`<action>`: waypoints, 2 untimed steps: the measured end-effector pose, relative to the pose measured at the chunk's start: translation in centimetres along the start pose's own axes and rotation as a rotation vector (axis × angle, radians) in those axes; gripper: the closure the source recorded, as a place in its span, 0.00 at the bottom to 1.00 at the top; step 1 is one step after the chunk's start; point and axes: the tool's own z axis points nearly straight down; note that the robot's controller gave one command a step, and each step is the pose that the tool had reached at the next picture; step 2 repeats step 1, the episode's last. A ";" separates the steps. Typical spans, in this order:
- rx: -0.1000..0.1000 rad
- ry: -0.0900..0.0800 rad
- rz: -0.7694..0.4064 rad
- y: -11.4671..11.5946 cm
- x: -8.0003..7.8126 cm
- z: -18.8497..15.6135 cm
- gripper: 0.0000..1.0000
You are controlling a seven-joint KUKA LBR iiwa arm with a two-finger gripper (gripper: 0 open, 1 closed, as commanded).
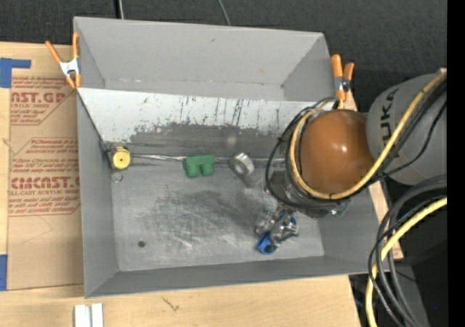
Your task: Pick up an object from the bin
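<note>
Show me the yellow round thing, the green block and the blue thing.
Yellow round thing (120, 159): camera view, on its middle.
Green block (197, 166): camera view, on its top.
Blue thing (267, 246): camera view, on its blue end.

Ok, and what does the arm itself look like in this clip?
The arm has a rounded light-grey shell with dark lettering, partly cut off. A glossy orange-brown dome cover sits on its wrist, ringed by yellow and black cables. More yellow and black cables loop beside the arm at the right.
</note>
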 end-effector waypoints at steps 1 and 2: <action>0.006 0.000 0.042 -1.9 1.4 -15.5 1.00; 0.006 0.000 0.042 -1.9 1.4 -15.5 1.00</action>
